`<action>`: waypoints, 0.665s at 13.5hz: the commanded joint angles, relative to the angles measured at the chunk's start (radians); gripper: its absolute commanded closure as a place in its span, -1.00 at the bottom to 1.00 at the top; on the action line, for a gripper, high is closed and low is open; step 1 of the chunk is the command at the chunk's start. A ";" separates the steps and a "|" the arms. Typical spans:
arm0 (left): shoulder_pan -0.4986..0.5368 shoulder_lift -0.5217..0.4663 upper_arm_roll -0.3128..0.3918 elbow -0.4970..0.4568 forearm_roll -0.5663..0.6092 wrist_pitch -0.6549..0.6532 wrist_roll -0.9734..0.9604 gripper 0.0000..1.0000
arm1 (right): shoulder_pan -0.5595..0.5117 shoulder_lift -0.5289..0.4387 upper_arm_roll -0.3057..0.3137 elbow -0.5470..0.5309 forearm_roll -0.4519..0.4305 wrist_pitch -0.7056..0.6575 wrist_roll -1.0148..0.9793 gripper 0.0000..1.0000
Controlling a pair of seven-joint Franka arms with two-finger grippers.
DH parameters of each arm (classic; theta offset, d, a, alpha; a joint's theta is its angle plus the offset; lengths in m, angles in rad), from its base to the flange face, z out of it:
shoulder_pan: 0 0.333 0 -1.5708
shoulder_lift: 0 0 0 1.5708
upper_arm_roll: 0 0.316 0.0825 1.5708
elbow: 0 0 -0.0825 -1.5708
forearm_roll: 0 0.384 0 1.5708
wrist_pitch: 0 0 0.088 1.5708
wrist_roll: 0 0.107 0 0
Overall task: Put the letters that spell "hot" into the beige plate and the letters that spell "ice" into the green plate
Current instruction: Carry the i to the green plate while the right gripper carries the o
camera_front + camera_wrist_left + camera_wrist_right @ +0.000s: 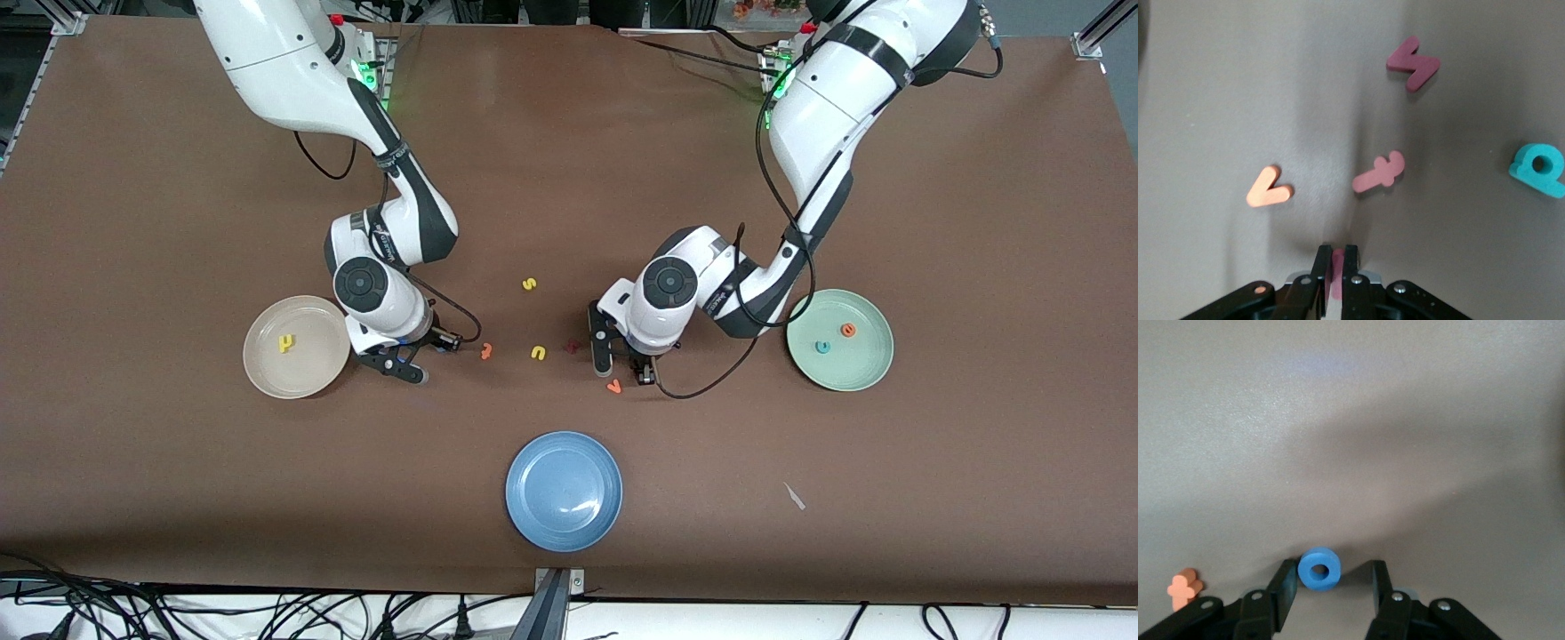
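Now | step: picking | my left gripper (1335, 257) pinches the dark red "i" (1337, 267) at table level; my right gripper (1331, 583) spread around the blue "o" (1319, 569) (not clamped) | next: lift "i" toward green plate (867, 373) at three o'clock.

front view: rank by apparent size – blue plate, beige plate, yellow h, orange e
1. Blue plate and beige plate: look about alike; blue is nearer the camera, so unranked.
2. Yellow h and orange e: both tiny, too close to rank.
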 commanded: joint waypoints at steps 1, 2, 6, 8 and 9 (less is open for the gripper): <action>0.010 -0.072 0.002 0.002 0.008 -0.103 0.005 1.00 | -0.005 0.023 0.003 0.034 -0.002 -0.013 -0.012 -0.08; 0.032 -0.089 0.000 0.004 0.007 -0.139 0.005 1.00 | -0.005 0.023 0.003 0.034 -0.002 -0.013 -0.011 -0.06; 0.134 -0.192 -0.001 -0.006 -0.164 -0.374 -0.036 1.00 | -0.005 0.024 0.003 0.034 0.002 -0.013 -0.008 0.17; 0.173 -0.238 0.002 -0.010 -0.173 -0.491 -0.112 1.00 | -0.005 0.024 0.003 0.034 0.002 -0.013 -0.003 0.21; 0.188 -0.246 0.007 -0.013 -0.167 -0.534 -0.146 1.00 | -0.005 0.024 0.003 0.034 0.002 -0.013 -0.002 0.26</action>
